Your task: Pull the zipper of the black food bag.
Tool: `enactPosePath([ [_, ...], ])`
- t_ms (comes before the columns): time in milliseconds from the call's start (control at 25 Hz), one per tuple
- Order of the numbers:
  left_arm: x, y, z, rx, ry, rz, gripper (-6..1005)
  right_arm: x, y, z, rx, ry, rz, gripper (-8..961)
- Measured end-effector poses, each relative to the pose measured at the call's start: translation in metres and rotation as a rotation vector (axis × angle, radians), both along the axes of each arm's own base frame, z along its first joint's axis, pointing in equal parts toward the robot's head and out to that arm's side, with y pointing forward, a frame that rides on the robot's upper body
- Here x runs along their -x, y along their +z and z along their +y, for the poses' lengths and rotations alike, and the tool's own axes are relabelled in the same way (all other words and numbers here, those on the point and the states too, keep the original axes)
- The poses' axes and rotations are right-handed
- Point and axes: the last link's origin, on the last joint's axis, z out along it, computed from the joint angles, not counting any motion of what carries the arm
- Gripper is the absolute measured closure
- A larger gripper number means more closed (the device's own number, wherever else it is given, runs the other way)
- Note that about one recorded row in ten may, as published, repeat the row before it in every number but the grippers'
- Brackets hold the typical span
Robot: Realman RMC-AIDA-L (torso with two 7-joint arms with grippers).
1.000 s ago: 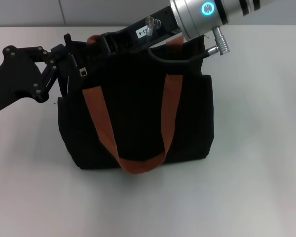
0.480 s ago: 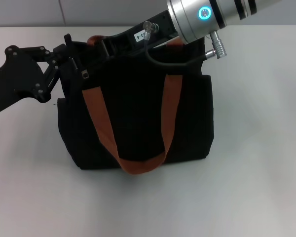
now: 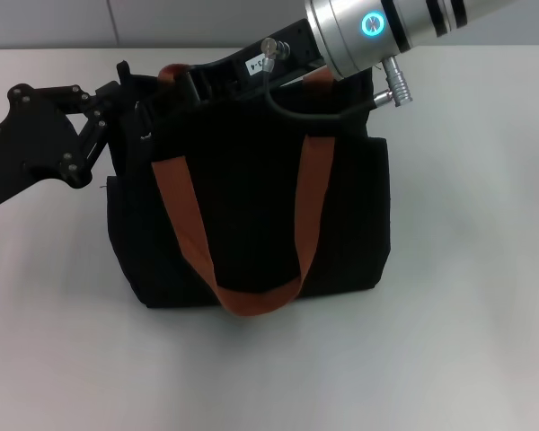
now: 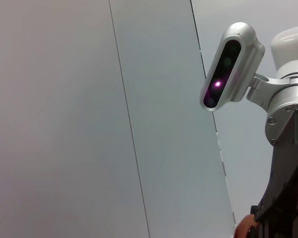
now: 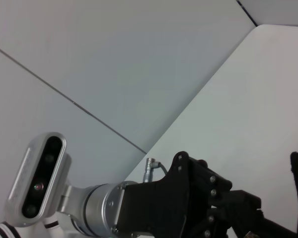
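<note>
The bag (image 3: 251, 206) stands upright in the middle of the white tabletop (image 3: 467, 269), a boxy black tote with a rust-brown strap (image 3: 242, 296) looping down its near face. Its top edge, where the zip line runs, lies left to right across the far side of the scene. The right arm (image 3: 386, 27) reaches in from the far right over that top edge, and its gripper (image 3: 184, 81) sits at the bag's far left top corner; whether its fingers are wide or closed cannot be told, since the black parts merge with the fabric. The left gripper (image 3: 117, 99) comes in from the left and presses against the bag's upper left corner, its fingers seemingly closed on the fabric there, though the grip itself is hard to make out. The zipper (image 3: 145, 135) shows only as a small silvery glint at the upper left of the bag, just right of the left gripper and just near of the right one. Both grippers are close to it. Judging by the zip line's left-to-right axis, the coming pull would likely run rightward along the top edge while the left gripper steadies the corner.
</note>
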Motion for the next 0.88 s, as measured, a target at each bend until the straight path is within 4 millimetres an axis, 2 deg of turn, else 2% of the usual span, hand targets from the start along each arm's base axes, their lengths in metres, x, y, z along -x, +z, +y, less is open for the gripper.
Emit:
enactPosePath([
  [400, -0.0007, -0.0003, 0.0004, 0.0, -0.002, -0.001, 937, -0.0069, -0.0029, 0.0028, -0.016, -0.025, -0.01, 564],
  [880, -0.0019, -0.0004, 0.0008, 0.002, -0.007, -0.002, 935, -0.0055, -0.0051, 0.0028, -0.021, -0.018, -0.015, 591],
])
